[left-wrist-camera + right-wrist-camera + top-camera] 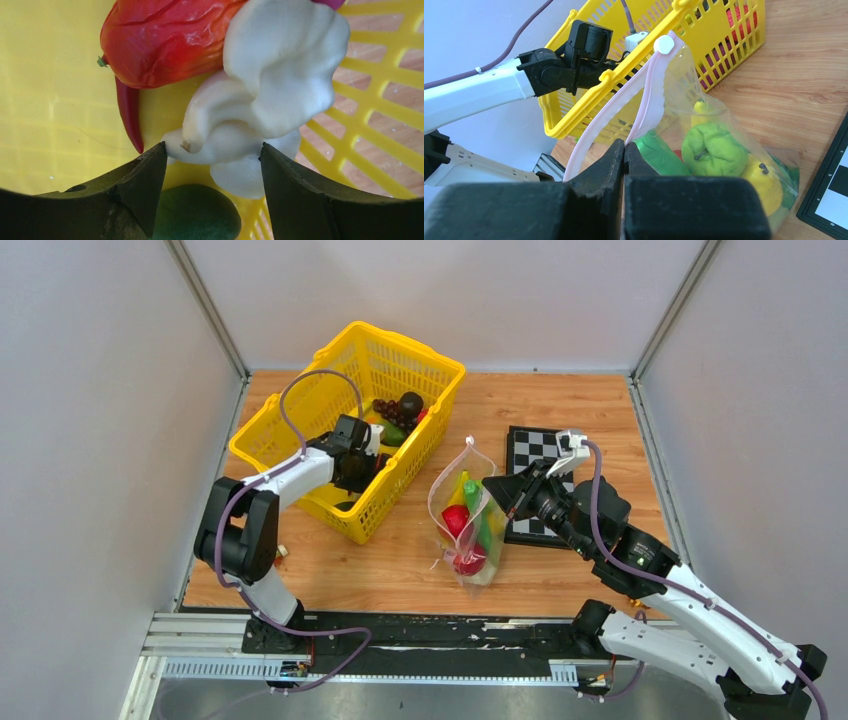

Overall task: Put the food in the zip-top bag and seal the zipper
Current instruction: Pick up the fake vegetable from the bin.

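Inside yellow mesh plastic basket (50, 110), left gripper (212, 156) sets jaws spread either side of lumpy white plastic toy vegetable (280, 85) lying straight ahead, while clear floppy zip-top bag (470, 540), part-filled, stands beside basket on its right, pale-pink zipper strip (611, 105) pinched in right gripper (624, 152).

Centre frame, the zip-top bag (440, 502) is thin, clear, glossy plastic with a smooth pale-pink zipper (651, 95). The food (714, 150) inside is shiny moulded plastic. At upper left the basket (295, 415) is yellow plastic mesh, slightly glossy. The table (400, 570) is matt, grained wood.
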